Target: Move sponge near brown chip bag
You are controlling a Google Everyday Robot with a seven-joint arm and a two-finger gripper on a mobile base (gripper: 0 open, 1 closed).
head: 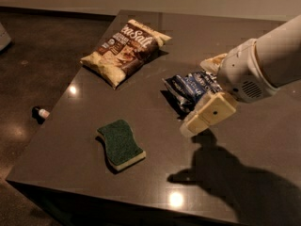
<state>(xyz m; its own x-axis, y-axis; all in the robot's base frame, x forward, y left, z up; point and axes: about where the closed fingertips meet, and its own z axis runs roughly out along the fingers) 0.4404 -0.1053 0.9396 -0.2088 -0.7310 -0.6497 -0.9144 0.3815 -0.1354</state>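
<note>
I see the sponge [120,144] near the table's [84,108] front edge, the chip bag [124,48] behind it, my gripper [201,120] to its right, just before another bag [188,86].

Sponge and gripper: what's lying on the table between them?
Nothing: in the camera view only bare table separates the sponge from the gripper, which hovers beside the blue bag.

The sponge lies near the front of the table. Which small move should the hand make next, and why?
Probably carry the hand across to a spot over the sponge, then lower it. The hand hangs above the table beside the blue chip bag, apart from the sponge, which lies ungrasped and far from the brown chip bag.
</note>
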